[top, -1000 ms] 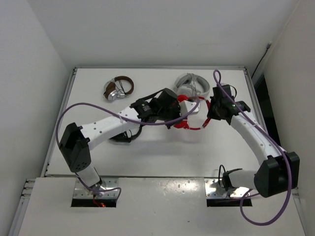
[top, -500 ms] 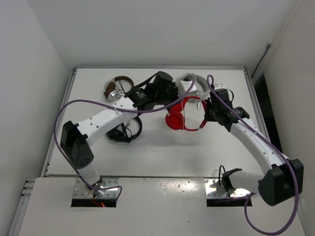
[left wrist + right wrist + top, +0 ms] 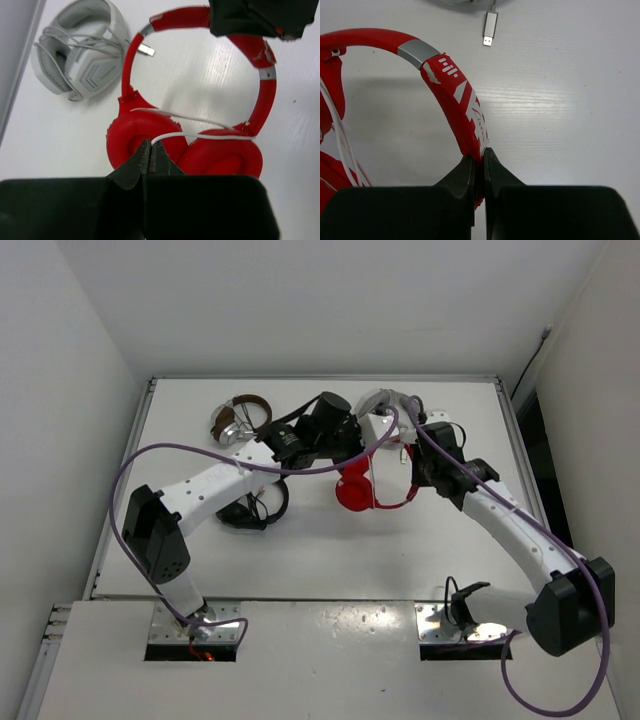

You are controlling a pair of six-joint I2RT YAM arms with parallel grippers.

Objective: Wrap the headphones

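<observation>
Black headphones [image 3: 248,517] lie half hidden under the left arm. The left hand [image 3: 151,150], pressed together, pinches the thin white cable [image 3: 200,136] that crosses the round earcups of the glossy red headphones [image 3: 135,140], at mid-table [image 3: 210,75]. The right hand [image 3: 481,159] clamps their scuffed headband [image 3: 452,85], whose white print is unreadable. A USB plug [image 3: 490,27] lies beyond.

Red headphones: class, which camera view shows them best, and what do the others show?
Left wrist: the headphones nearly whole, earcups, headband, cable. Right wrist: headband, pinched in the right claw, and parts of the earcups and cable. Top: small, partly under the arms.
</observation>
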